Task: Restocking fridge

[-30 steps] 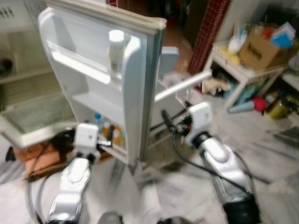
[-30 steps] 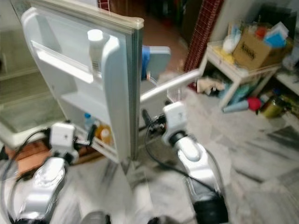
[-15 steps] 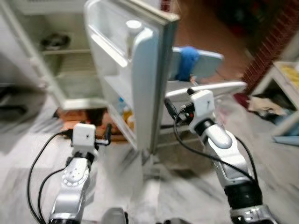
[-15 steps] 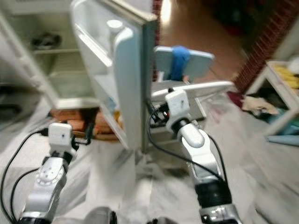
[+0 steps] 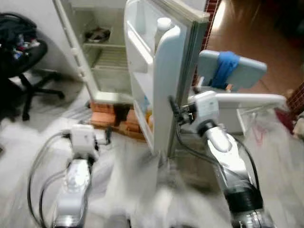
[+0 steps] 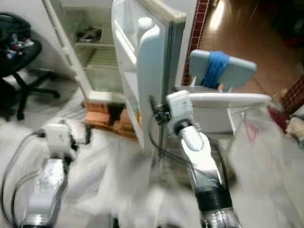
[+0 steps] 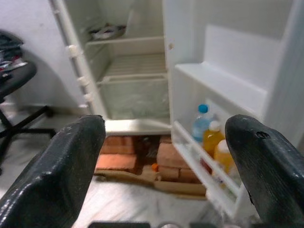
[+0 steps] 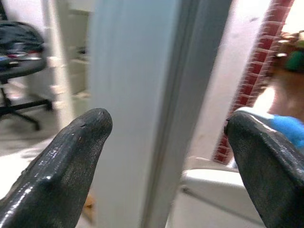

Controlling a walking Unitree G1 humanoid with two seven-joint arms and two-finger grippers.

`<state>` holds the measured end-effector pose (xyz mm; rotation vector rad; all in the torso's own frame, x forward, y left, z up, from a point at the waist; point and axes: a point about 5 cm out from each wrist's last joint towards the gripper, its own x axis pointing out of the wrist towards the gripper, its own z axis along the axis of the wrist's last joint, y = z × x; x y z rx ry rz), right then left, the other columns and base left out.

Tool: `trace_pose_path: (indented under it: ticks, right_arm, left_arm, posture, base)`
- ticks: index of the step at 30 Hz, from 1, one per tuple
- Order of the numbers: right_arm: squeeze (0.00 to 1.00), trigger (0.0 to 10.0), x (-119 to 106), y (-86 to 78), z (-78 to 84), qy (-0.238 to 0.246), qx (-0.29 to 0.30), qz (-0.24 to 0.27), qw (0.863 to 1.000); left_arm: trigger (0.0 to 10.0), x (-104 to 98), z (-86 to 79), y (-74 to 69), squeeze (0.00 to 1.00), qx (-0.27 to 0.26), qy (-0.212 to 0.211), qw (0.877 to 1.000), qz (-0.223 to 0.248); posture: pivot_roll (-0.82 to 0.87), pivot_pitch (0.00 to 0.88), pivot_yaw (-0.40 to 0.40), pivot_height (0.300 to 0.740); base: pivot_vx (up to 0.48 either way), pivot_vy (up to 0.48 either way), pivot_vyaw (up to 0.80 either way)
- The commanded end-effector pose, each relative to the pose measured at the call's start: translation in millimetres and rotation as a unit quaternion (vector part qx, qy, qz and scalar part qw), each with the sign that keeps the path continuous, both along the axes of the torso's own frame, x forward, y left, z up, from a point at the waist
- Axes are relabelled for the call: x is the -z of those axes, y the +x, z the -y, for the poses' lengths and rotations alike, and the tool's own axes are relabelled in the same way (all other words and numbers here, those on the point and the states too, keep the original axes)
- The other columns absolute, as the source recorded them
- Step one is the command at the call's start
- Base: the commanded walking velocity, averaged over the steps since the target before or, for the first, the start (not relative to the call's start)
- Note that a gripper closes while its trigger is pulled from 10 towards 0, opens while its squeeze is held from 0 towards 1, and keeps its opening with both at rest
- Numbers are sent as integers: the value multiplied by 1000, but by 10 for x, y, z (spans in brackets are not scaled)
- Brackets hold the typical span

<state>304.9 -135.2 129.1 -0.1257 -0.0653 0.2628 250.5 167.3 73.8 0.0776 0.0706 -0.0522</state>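
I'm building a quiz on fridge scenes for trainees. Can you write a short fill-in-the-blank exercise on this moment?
1. The fridge door stands ____.
2. The right gripper has its fingers spread on either side of the door's ____.
3. The bottles in the door's lowest shelf include one with a ____ cap.
4. The fridge rests on ____ laid on the floor.

Missing words: open; edge; blue; bricks
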Motion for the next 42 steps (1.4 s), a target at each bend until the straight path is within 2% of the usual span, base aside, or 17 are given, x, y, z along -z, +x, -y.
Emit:
trace_pose_path:
  ticks: [1, 8, 17, 23, 25, 26, 28, 29, 30, 32, 34, 35, 36, 38, 39, 40, 42]
  right_arm:
    - [0, 10000, -108, 38, -71, 4, 2, 25, 1000]
    - [0, 10000, -114, 78, -47, 19, 18, 19, 999]
    - [0, 10000, -120, 238, -4, 31, 82, 8, 996]
    - [0, 10000, -235, 325, -127, 69, 42, 15, 997]
    - [0, 10000, -285, 331, -231, 117, -14, 4, 993]
    - [0, 10000, -343, 311, -336, 148, -65, 2, 987]
    - [0, 10000, -543, 155, -628, 247, -216, -21, 944]
    - [0, 10000, -543, 155, -628, 247, -216, -21, 944]
    - [0, 10000, -599, 95, -695, 273, -255, -30, 927]
    - [0, 10000, -667, -90, -814, 287, -343, -45, 893]
    - [0, 10000, -616, -222, -857, 279, -386, -63, 877]
    - [0, 10000, -542, -237, -854, 264, -384, -72, 882]
    - [0, 10000, -443, -221, -835, 241, -367, -79, 895]
    - [0, 10000, -200, -136, -749, 178, -308, -94, 930]
    - [0, 10000, -110, -104, -697, 150, -284, -96, 942]
    - [0, 10000, -43, -19, -608, 114, -228, -85, 963]
    - [0, 10000, -21, 68, -495, 88, -164, -80, 979]
  left_arm:
    - [10000, -34, -86, 9, 0, -8, 8, 1000, 6]
    - [10000, -40, -89, 8, 0, -10, 7, 1000, 6]
    - [10000, -34, -90, 5, 0, -12, 9, 1000, 3]
    - [10000, -37, -91, 6, 0, -12, 10, 1000, 4]
    - [10000, -35, -91, 5, 0, -12, 10, 1000, 3]
    - [10000, -34, -91, 5, 0, -11, 10, 1000, 2]
    - [10000, -35, -93, 7, 0, -10, 11, 1000, 2]
    - [10000, -35, -93, 7, 0, -10, 11, 1000, 2]
    - [10000, -34, -93, 7, 0, -9, 11, 1000, 2]
    - [10000, -33, -95, 6, 0, -9, 11, 1000, 2]
    - [10000, -33, -96, 5, 0, -9, 11, 1000, 2]
    - [10000, -34, -95, 6, 0, -9, 11, 1000, 2]
    - [10000, -34, -94, 6, 0, -10, 11, 1000, 2]
    - [10000, -30, -94, 6, 0, -10, 10, 1000, 1]
    - [10000, -28, -94, 5, 0, -10, 10, 1000, 1]
    - [10000, -27, -94, 6, 0, -10, 9, 1000, 1]
    - [10000, -27, -96, 9, 0, -9, 9, 1000, 0]
  posture:
    - [83, 25, -13, 740]
    - [87, 29, -14, 740]
    - [99, 28, -15, 740]
    - [108, 28, -17, 740]
    - [109, 28, -17, 740]
    - [108, 28, -16, 740]
    - [107, 28, -14, 740]
    - [107, 28, -14, 740]
    - [107, 28, -15, 740]
    - [109, 27, -16, 740]
    - [109, 27, -17, 740]
    - [109, 28, -17, 740]
    - [109, 28, -17, 740]
    - [109, 29, -16, 740]
    - [108, 29, -14, 740]
    - [107, 29, -11, 740]
    - [104, 29, -9, 740]
  base:
    - [334, 0, 0]
    - [125, 0, 0]
    - [0, 0, 0]
    - [0, 0, 0]
    - [0, 0, 0]
    - [0, 0, 0]
    - [0, 0, 0]
    - [0, 0, 0]
    - [0, 0, 0]
    - [0, 0, 0]
    - [0, 0, 0]
    - [0, 0, 0]
    - [0, 0, 0]
    - [0, 0, 0]
    - [0, 0, 0]
    - [0, 0, 0]
    - [0, 0, 0]
